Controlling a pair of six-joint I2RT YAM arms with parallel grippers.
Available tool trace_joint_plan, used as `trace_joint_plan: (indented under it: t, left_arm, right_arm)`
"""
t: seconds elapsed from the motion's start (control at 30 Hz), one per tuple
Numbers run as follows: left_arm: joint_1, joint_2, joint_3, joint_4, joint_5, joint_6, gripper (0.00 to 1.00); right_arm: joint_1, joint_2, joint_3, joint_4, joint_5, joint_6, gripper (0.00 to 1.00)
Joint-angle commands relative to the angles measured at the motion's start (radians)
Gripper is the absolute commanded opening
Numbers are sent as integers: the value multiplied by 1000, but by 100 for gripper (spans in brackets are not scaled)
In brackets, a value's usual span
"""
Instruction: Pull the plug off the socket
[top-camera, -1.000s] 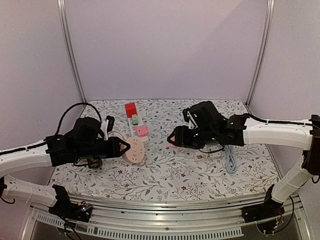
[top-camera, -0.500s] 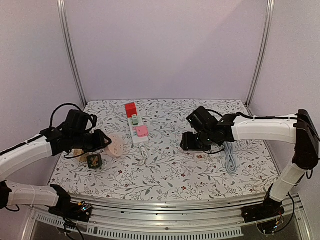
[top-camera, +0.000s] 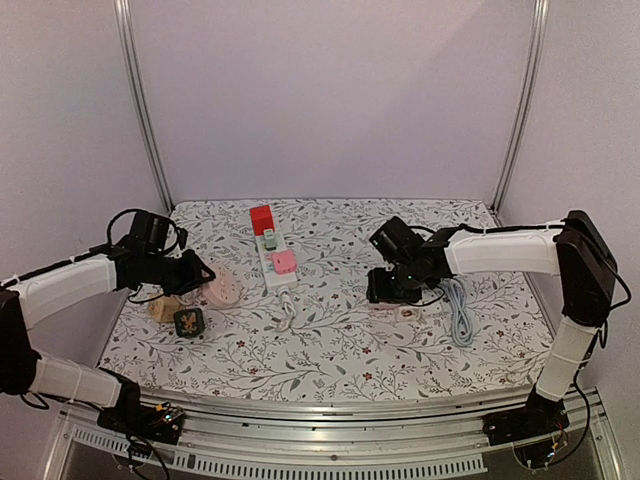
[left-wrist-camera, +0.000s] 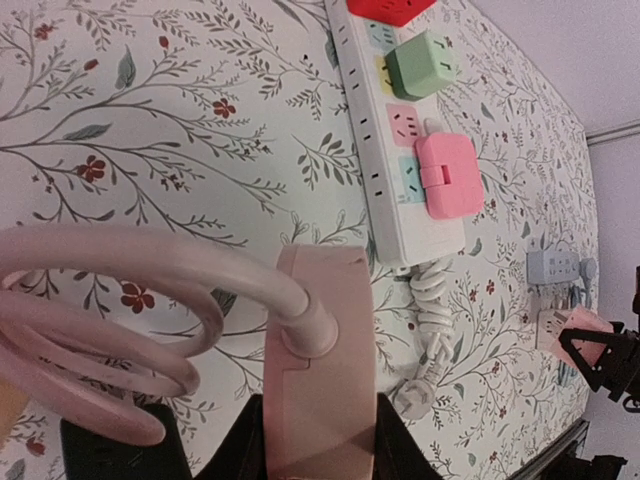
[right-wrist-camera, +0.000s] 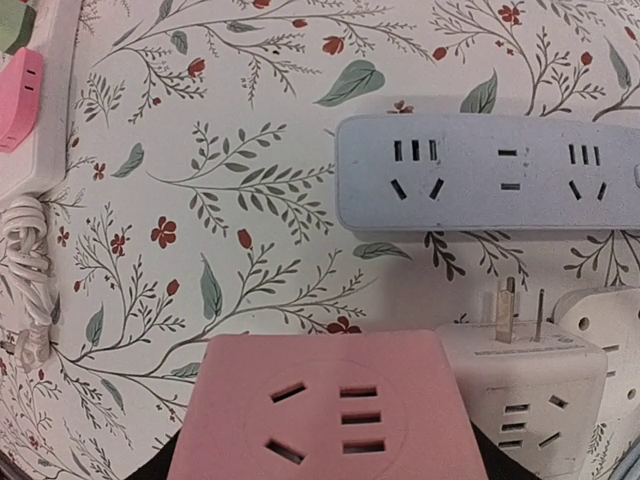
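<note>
Flat pink socket disc on coiled pink cord (left-wrist-camera: 110, 290), unplugged, far left, well apart from pink cube socket (right-wrist-camera: 322, 415).

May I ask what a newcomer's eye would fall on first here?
The white power strip mid-table, carrying a red block, a green block and a pink block. At left, the left fingers grip a pale pink flat socket disc trailing coiled cable; at right, the right fingers hold a pink socket cube near a grey power strip.

Lower centre of top view: bare tablecloth (top-camera: 340, 350), passage for my jaws. White power strip (top-camera: 270, 262) blocks upper centre; grey cable (top-camera: 460, 320) at right, black cube (top-camera: 188, 321) lower left.
</note>
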Motion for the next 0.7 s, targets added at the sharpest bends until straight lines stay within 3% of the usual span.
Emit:
trace_joint_plan:
  t: [0.0, 0.13, 0.47, 0.67]
  left_arm:
    - [53, 55, 55, 94, 75, 38, 0]
    - [81, 113, 67, 97, 96, 51, 0]
    - [101, 219, 83, 96, 96, 92, 12]
    - [104, 263, 97, 91, 87, 97, 18]
  right_arm:
    - [-7, 37, 42, -21, -2, -10, 33]
    - [-6, 67, 66, -42, -8, -15, 35]
    - [-6, 100, 96, -75, 1, -36, 44]
    - [-6, 108, 101, -83, 4, -46, 58]
